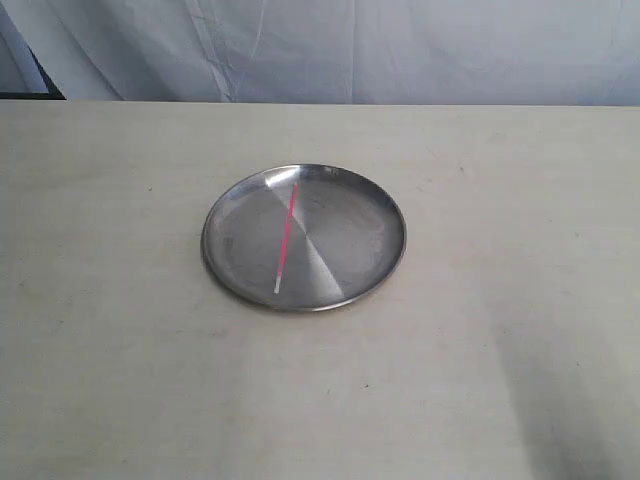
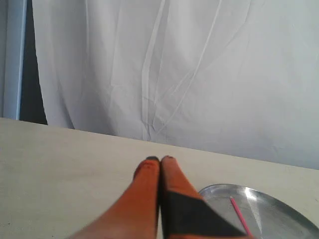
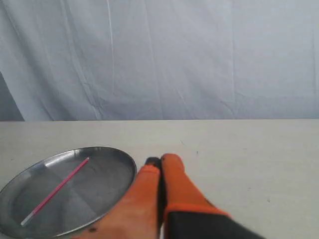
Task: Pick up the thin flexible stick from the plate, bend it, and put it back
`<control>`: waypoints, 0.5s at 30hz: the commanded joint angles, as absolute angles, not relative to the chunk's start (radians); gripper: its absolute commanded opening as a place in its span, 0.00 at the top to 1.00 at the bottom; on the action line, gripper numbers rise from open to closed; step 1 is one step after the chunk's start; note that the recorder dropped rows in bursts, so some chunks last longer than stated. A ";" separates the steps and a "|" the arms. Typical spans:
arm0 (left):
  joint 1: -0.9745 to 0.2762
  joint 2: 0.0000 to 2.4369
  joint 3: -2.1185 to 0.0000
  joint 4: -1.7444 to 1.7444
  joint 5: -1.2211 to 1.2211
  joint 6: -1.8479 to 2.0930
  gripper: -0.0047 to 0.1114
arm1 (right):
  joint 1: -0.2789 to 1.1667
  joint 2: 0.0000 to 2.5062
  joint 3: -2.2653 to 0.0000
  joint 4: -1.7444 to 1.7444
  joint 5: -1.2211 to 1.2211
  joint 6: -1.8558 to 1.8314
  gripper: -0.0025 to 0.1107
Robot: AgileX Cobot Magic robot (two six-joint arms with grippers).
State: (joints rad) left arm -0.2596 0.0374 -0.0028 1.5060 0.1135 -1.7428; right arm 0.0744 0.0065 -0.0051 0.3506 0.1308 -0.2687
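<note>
The round silver plate (image 1: 380, 235) sits mid-table. On it lies the thin flexible stick (image 1: 286, 236), pink-red and straight, its white tip toward the near rim. Neither gripper shows in the exterior view. In the left wrist view my left gripper (image 2: 160, 159) is shut, orange fingers pressed together with nothing between them, short of the plate (image 2: 279, 211) and the stick (image 2: 239, 215). In the right wrist view my right gripper (image 3: 160, 160) is also shut and empty, beside the plate (image 3: 109, 172) where the stick (image 3: 56, 190) rests.
A pale wooden table (image 1: 500, 380) spreads around the plate on all sides. A white cloth backdrop (image 1: 400, 50) hangs behind the far edge of the table. A dark gap (image 1: 30, 75) shows at the far left.
</note>
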 commanded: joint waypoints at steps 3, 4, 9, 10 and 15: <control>-0.282 0.036 0.000 1.510 0.109 -1.743 0.96 | 0.070 0.000 0.000 0.372 0.074 -0.269 0.98; -0.289 0.036 0.000 1.510 0.109 -1.743 0.96 | 0.070 0.000 0.000 0.427 0.041 -0.252 0.98; -0.300 0.036 0.000 1.510 0.109 -1.743 0.96 | 0.070 0.000 0.000 0.912 -0.108 -0.006 0.98; -0.300 0.036 0.000 1.510 0.109 -1.743 0.96 | 0.070 0.000 0.000 1.027 -0.115 0.069 0.98; -0.300 0.036 0.000 1.510 0.109 -1.743 0.96 | 0.070 0.000 0.000 1.172 -0.214 0.156 0.98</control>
